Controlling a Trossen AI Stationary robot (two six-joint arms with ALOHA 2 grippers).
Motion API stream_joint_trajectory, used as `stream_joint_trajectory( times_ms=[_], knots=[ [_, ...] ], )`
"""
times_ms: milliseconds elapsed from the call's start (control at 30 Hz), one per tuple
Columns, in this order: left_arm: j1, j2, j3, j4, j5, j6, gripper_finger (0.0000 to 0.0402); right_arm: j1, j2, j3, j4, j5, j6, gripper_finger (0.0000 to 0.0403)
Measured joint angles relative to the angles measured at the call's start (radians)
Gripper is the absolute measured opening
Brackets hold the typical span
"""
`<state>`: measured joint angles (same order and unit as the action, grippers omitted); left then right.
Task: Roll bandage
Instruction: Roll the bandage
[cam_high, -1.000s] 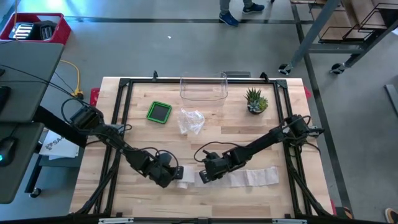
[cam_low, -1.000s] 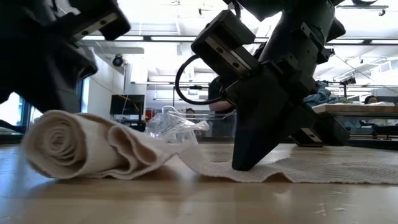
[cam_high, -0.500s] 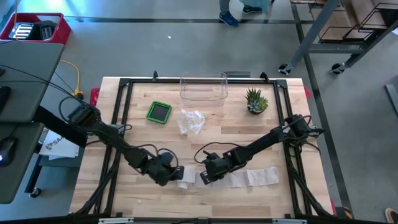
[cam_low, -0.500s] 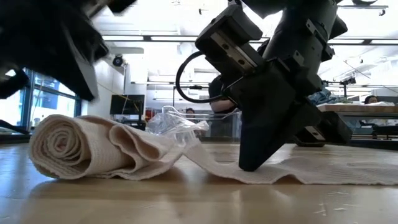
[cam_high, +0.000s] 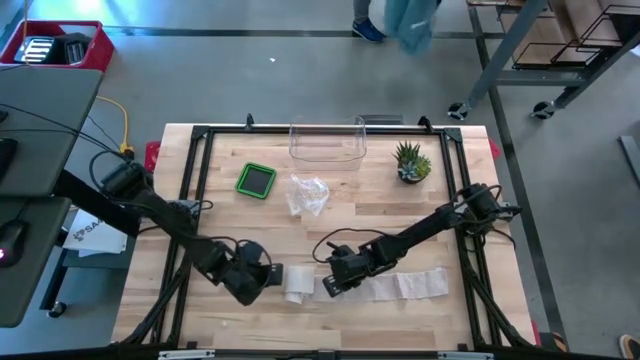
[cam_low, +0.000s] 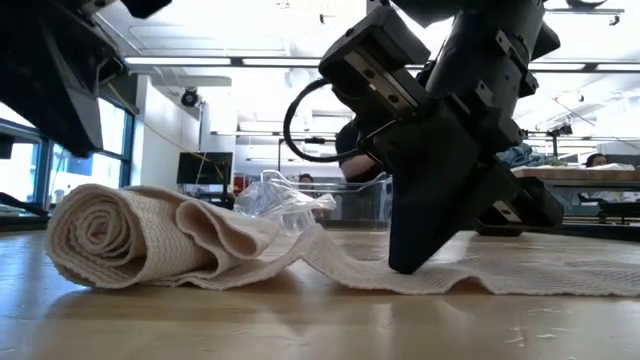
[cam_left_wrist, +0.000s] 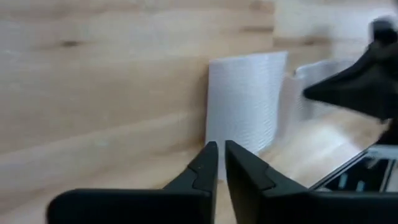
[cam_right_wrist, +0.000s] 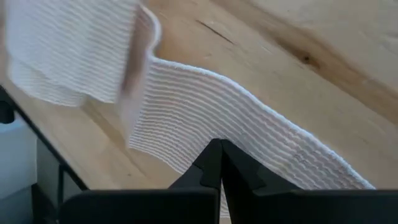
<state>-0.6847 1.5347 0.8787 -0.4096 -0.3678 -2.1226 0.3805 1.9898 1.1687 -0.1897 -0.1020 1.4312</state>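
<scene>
bandage (cam_low: 130, 235) spiral, low view only

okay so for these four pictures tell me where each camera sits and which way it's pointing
High view: above the table, looking straight down; both arms, left gripper beside the bandage roll, right gripper on the bandage tail.
Low view: at table-top height, looking level across; the roll, the right gripper pressing the tail.
Left wrist view: on the left arm, facing the roll; own fingers nearly together, empty.
Right wrist view: on the right arm, facing the bandage; own fingers shut.
All four share the bandage.
</scene>
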Motion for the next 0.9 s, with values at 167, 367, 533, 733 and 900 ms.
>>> stream_joint_trajectory(
  times_ms=[167,367,533,733,900],
  knots=[
    [0.038,0.001,0.0,0.004,0.104,0.038,0.0083,0.002,-0.017,0.0,0.007,0.023,-0.007,0.0],
    [0.05,-0.014,0.0,0.086,0.143,0.111,0.015,0.002,-0.019,0.0,0.014,0.024,-0.011,0.0],
    [0.054,-0.01,0.0,0.107,0.227,0.17,0.0196,0.002,-0.019,0.0,0.051,0.042,-0.018,0.0],
    [0.094,-0.01,-0.001,0.078,0.228,0.146,0.023,0.002,-0.019,0.0,0.101,0.05,-0.018,0.0],
    [0.111,-0.01,-0.001,0.095,0.22,0.18,0.0228,-0.001,-0.021,0.0,0.095,0.055,-0.018,0.0]
  ],
)
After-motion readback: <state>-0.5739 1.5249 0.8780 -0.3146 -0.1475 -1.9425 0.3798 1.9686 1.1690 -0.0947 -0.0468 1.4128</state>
